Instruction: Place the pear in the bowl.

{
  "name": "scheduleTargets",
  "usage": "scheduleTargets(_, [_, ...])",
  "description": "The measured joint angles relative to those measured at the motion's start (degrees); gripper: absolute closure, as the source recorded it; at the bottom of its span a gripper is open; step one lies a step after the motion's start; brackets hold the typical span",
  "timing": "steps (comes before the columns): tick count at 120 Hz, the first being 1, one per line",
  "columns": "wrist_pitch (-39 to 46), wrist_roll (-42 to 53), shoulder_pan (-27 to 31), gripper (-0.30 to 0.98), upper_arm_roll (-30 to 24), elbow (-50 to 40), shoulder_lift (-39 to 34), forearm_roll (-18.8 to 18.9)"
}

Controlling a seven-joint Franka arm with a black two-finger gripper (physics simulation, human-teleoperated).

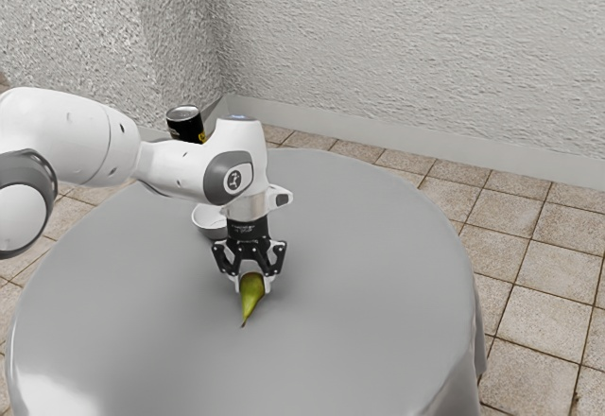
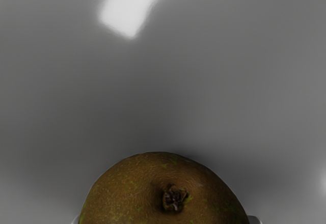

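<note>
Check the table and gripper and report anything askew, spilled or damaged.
One mild oddity: the pear is upside down in my gripper, its narrow stem end pointing down and its wide end up. I see no spill or damage on the table, though the bowl is partly hidden.

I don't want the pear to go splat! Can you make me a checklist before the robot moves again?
1. Gripper has a finger on each side of the pear: ok.
2. Pear is over the bowl: not ok, the bowl is off to one side.
3. Pear is clear of the table: cannot tell.
4. Whole bowl can be seen: not ok, the gripper and arm hide part.
5. Bowl is empty: cannot tell.
</note>
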Motion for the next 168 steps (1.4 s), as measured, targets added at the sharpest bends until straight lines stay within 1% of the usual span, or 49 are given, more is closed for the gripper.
scheduleTargets(23, [-0.06, -0.14, -0.24, 0.47, 0.05, 0.18, -1.43, 0.71])
scheduleTargets(49, [-1.38, -0.45, 0.06, 0.52, 0.96, 7.8, -2.34, 5.72])
scheduleTargets(61, [-3.22, -0.42, 2.12, 0.54, 2.08, 12.0, -2.27, 7.58])
scheduleTargets(69, [-4.37, -0.24, 4.69, 0.54, 2.14, 13.94, -1.98, 8.46])
scheduleTargets(73, [-4.82, -0.12, 6.26, 0.54, 1.93, 14.64, -1.67, 8.68])
scheduleTargets(82, [-5.61, 0.32, 11.09, 0.54, -0.41, 16.49, -0.01, 8.97])
scheduleTargets(93, [-6.44, 0.82, 13.94, 0.54, -2.83, 20.76, 3.4, 9.24])
scheduleTargets(101, [-6.94, 1.15, 14.78, 0.54, -3.76, 22.49, 5.14, 9.33])
scheduleTargets(123, [-7.7, 2.04, 16.46, 0.56, -4.38, 24.64, 7.01, 9.44])
scheduleTargets(144, [-8.0, 3.07, 16.96, 0.57, -4.81, 28.65, 10.06, 9.54])
scheduleTargets(153, [-8.05, 3.5, 17.17, 0.54, -4.92, 28.87, 10.32, 9.5])
scheduleTargets(168, [-8.05, 4.36, 17.23, 0.35, -4.92, 28.91, 10.46, 8.87])
